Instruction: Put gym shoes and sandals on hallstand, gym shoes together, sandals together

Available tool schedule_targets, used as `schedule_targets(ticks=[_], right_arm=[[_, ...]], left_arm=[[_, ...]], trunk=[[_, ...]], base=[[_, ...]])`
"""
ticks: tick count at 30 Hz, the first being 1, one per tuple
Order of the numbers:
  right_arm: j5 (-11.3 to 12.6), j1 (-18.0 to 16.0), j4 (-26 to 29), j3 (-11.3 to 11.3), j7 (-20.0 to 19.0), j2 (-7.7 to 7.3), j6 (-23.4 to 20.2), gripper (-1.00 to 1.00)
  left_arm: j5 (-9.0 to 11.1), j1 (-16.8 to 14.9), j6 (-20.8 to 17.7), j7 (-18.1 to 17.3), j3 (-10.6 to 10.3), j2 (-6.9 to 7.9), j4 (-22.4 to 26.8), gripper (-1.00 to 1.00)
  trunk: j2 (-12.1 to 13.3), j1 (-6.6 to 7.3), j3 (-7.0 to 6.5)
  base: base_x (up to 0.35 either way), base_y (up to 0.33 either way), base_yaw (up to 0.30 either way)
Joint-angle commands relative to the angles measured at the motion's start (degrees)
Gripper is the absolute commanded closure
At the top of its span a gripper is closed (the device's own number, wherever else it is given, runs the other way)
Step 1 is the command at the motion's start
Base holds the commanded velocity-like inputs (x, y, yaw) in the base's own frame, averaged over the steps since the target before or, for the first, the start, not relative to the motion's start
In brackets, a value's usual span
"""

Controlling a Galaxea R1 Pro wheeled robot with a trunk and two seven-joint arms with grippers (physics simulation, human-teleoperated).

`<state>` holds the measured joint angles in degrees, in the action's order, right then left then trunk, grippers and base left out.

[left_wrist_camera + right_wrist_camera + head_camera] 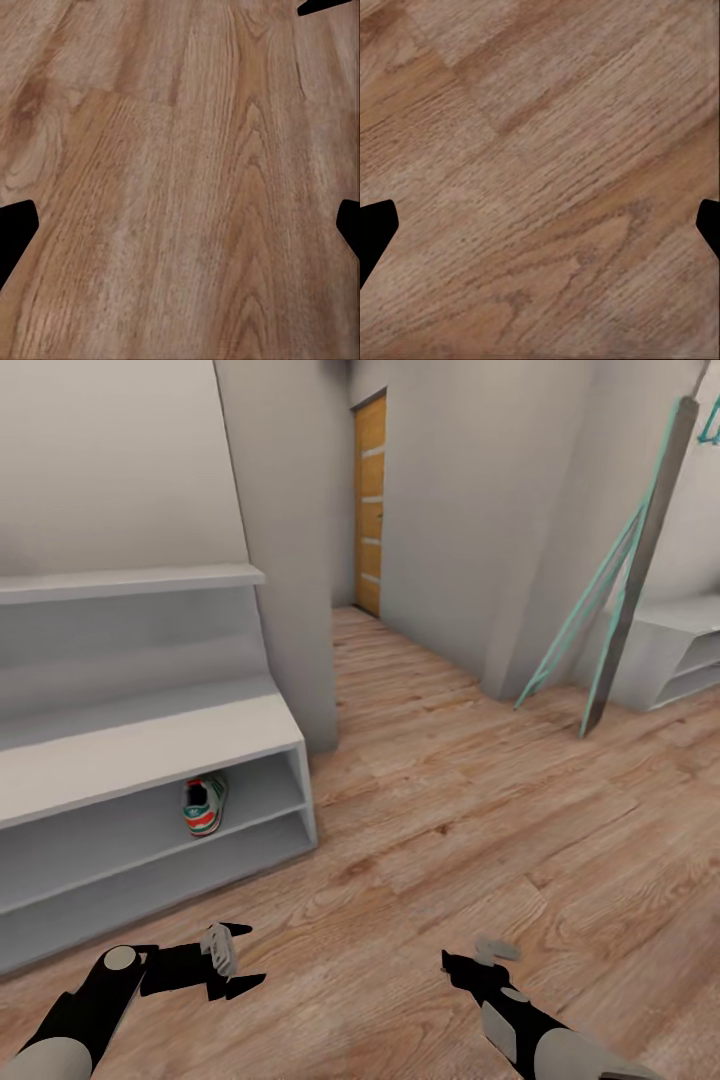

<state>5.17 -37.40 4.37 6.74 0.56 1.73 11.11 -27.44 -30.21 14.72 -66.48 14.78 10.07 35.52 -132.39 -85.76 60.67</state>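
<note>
Ahead, wood-plank floor (480, 820) runs to an orange door (370, 505); both tools released.

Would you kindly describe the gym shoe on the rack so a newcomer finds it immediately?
Find the pale grey hallstand along the left wall. In its upper open shelf, near the right end, stands one gym shoe. It is white with green stripes and a red-orange patch, the sole colourful item there.
</note>
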Motion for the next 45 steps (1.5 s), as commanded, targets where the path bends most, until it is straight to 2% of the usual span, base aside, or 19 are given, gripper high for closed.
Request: schedule_targets(ticks=[1, 24, 35, 45], right_arm=[[0.55, -0.04, -0.06, 0.11, -0.05, 0.03, 0.23, -1.00], [0.55, -0.04, -0.06, 0.10, -0.04, 0.03, 0.23, -1.00], [0.55, -0.04, -0.06, 0.12, -0.04, 0.03, 0.23, -1.00], [0.55, -0.04, -0.06, 0.12, -0.04, 0.03, 0.23, -1.00]], left_arm=[[-0.51, -0.02, 0.39, -0.23, 0.34, -0.05, 0.08, -1.00], [-0.46, -0.02, 0.38, -0.23, 0.34, -0.05, 0.08, -1.00], [-0.43, -0.02, 0.35, -0.15, 0.34, -0.05, 0.08, -1.00], [-0.42, -0.02, 0.31, 0.00, 0.34, -0.05, 0.08, -1.00]], trunk=[[-0.02, 0.02, -0.02], [-0.02, 0.02, -1.37], [-0.02, 0.02, -1.45], [-0.02, 0.02, -1.45]], base=[[-0.044, -0.046, -0.248], [-0.005, -0.005, -0.245], [0.000, 0.000, -0.046], [0.000, 0.000, -0.263]])
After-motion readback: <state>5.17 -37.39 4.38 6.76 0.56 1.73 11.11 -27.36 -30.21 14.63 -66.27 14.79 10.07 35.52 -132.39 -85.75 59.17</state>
